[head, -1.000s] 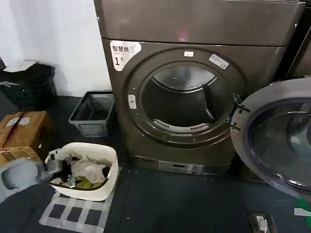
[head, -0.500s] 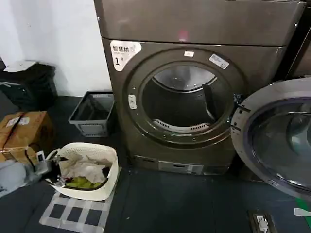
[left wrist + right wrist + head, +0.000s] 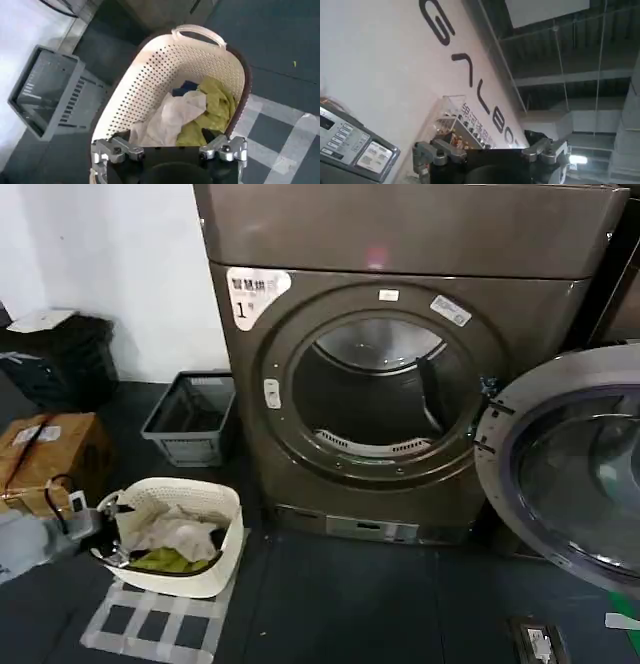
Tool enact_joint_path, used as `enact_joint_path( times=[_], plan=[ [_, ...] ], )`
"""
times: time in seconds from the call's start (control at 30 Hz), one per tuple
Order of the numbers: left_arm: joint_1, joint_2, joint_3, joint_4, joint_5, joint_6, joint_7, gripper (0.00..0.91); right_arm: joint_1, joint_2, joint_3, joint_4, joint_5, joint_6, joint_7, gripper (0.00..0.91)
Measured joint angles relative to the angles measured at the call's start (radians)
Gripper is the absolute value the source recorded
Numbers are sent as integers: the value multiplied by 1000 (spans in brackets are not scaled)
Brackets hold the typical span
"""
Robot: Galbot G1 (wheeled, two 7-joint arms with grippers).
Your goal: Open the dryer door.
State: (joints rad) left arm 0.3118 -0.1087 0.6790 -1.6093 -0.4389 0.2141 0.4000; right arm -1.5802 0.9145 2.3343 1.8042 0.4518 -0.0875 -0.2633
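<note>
Hanging wide open off to the far right of the left gripper (image 3: 169,150), the dryer door (image 3: 570,469) leaves the dryer (image 3: 400,374) drum exposed; left gripper's fingers are spread just over the white laundry basket (image 3: 150,85); right gripper (image 3: 490,150) spread too, aimed at a wall.

White wall (image 3: 110,274), dark floor (image 3: 380,604)

The dryer (image 3: 400,364) is standing against the back, its drum opening facing forward, the dryer door (image 3: 570,469) hanging swung out to its right. A laundry basket (image 3: 185,534) holding clothes (image 3: 192,117) is sitting on the floor before the dryer's left corner, a crate (image 3: 190,419) lying behind it and a cardboard box (image 3: 50,454) sitting to its left.
</note>
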Motion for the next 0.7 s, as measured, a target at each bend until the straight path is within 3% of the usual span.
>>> enact_joint_path(
  times=[0.7],
  plan=[
    [3,21,-9,-18,7,-8,2,907,4,-1,4,-1,1,-4,-2,907]
  ],
)
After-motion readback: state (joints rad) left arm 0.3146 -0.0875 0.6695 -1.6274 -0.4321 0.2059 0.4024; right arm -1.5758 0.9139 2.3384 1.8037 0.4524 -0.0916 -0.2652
